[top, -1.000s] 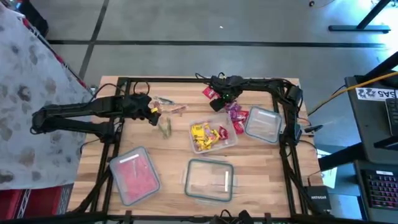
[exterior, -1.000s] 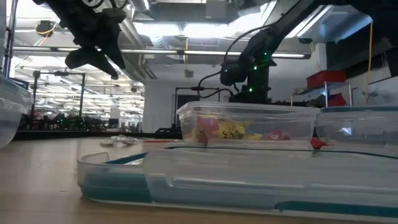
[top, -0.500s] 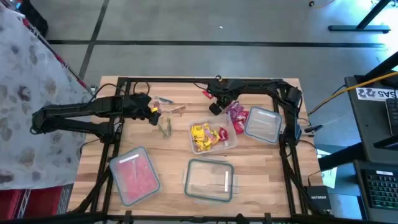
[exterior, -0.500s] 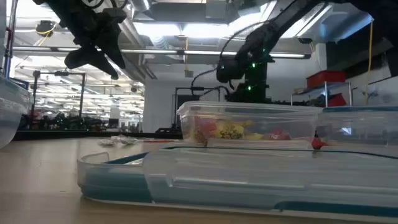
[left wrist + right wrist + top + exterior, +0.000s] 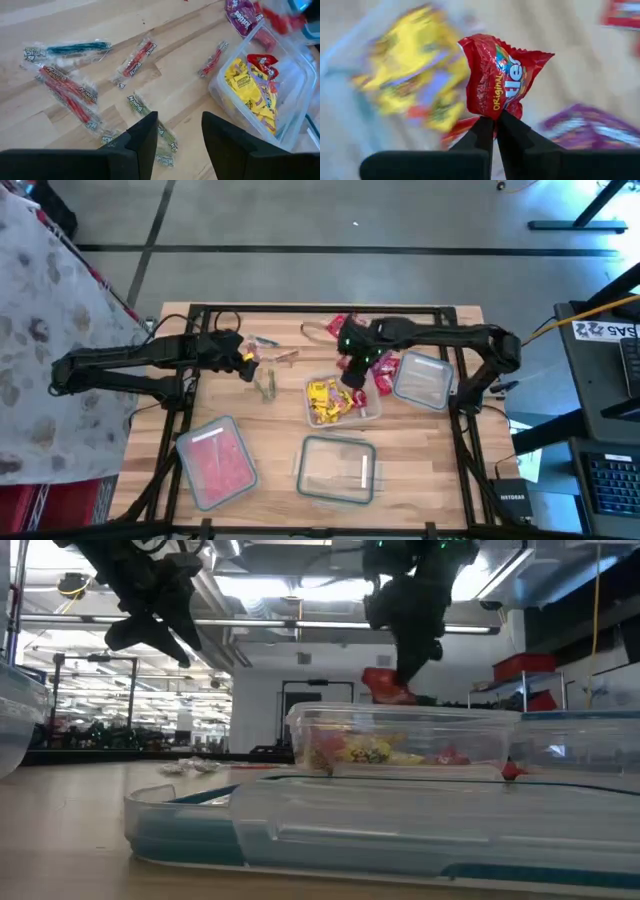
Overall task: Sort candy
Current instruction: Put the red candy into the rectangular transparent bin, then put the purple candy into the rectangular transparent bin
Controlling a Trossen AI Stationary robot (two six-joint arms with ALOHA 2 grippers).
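Observation:
My right gripper (image 5: 352, 370) is shut on a red candy packet (image 5: 502, 80), which hangs just above the clear container (image 5: 372, 408) of yellow and red candy (image 5: 330, 398). In the low view the packet (image 5: 386, 688) shows over that container's rim (image 5: 400, 718). My left gripper (image 5: 179, 135) stands open above long stick candies in clear wrappers (image 5: 70, 90) lying flat on the table at the far left. Purple candy (image 5: 380, 364) lies beside the container, and red candy (image 5: 335, 323) lies near the far edge. My right gripper pinches the red packet's crimped end (image 5: 493, 116) between its two fingertips. The fingers come from above, pointing down. The packet hangs below them, crumpled, lifted clear of the table and of the container.
An empty clear container (image 5: 422, 380) stands at the right. A container with a pink-red inside (image 5: 215, 462) sits near left, and another clear one (image 5: 337, 470) near centre. A black frame (image 5: 300, 308) runs round the table's edges.
My right gripper has gone from the far edge toward the near edge, carrying the red packet lifted clear, and now stands over the container of yellow and red candy. My left arm has kept still.

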